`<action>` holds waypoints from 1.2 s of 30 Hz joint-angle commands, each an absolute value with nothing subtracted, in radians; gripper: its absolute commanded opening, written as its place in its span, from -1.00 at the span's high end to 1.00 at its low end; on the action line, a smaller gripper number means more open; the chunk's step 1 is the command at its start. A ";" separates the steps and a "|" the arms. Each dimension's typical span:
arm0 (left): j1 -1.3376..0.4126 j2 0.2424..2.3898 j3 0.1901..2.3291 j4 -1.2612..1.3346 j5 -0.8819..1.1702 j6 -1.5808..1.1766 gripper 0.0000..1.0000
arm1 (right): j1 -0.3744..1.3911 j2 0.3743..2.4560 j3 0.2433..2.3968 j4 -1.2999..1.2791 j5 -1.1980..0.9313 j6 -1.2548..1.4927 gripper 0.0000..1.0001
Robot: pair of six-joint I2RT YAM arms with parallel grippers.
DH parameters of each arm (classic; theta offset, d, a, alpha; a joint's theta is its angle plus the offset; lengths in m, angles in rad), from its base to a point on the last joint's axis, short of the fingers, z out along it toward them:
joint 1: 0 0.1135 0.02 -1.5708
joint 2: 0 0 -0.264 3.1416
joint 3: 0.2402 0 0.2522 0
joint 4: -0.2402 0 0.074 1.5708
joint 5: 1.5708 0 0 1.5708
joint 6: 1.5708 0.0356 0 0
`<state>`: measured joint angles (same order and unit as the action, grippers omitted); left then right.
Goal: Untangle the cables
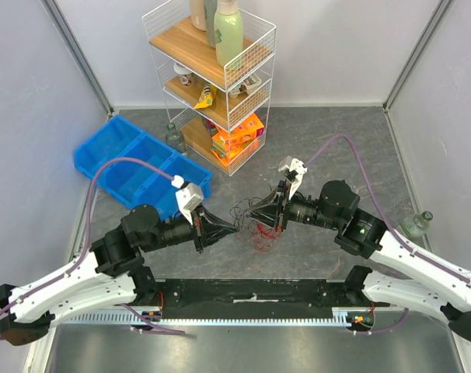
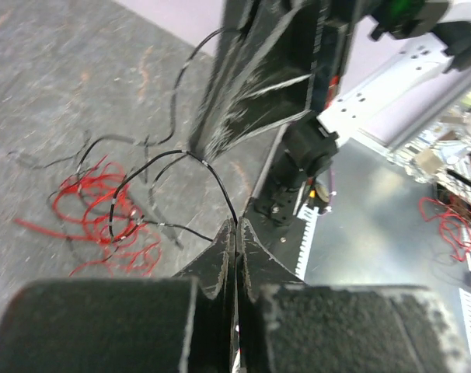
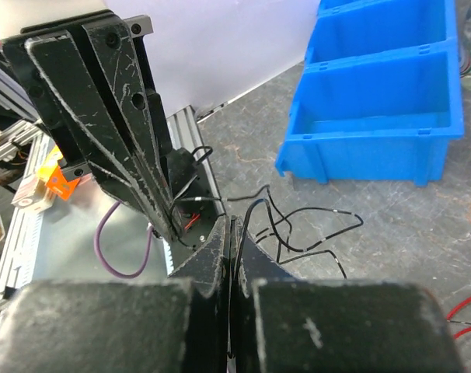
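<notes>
The cables lie mid-table between both arms: a red tangle (image 1: 259, 235) on the grey surface, and thin black wire (image 1: 239, 210) lifted above it. My left gripper (image 1: 237, 226) is shut on a black strand (image 2: 212, 172), which arcs up from its tips (image 2: 236, 225) toward the right gripper's tip. The red loops (image 2: 95, 210) rest on the table to the left in that view. My right gripper (image 1: 249, 211) faces the left one, almost tip to tip. It is shut (image 3: 232, 225) on a black strand whose loops (image 3: 325, 210) trail over the table.
A blue divided bin (image 1: 138, 167) sits at the left, also seen as the blue bin (image 3: 375, 116) beyond the right gripper. A wire rack (image 1: 220, 85) with bottles and packets stands at the back. A glass bottle (image 1: 416, 225) stands by the right wall.
</notes>
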<state>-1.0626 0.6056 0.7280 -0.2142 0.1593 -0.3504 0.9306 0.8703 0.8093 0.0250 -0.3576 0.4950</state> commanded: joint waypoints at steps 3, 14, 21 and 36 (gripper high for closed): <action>-1.068 0.661 0.718 -0.003 0.292 -0.335 0.96 | 0.936 0.890 0.865 0.035 -0.419 0.590 1.00; -1.066 0.601 0.646 0.092 0.233 -0.123 0.96 | 0.937 0.923 0.903 -0.028 -0.466 0.712 1.00; -1.066 0.626 0.584 0.216 0.310 -0.112 0.96 | 0.940 0.966 0.900 0.124 -0.402 0.909 1.00; -1.068 0.644 0.558 0.313 0.170 -0.129 0.81 | 0.960 0.986 0.856 0.221 -0.353 1.037 1.00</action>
<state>-1.0626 0.6529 0.5797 0.2157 0.2333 -0.1604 0.9516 0.9958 0.8589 0.1688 -0.3840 0.9890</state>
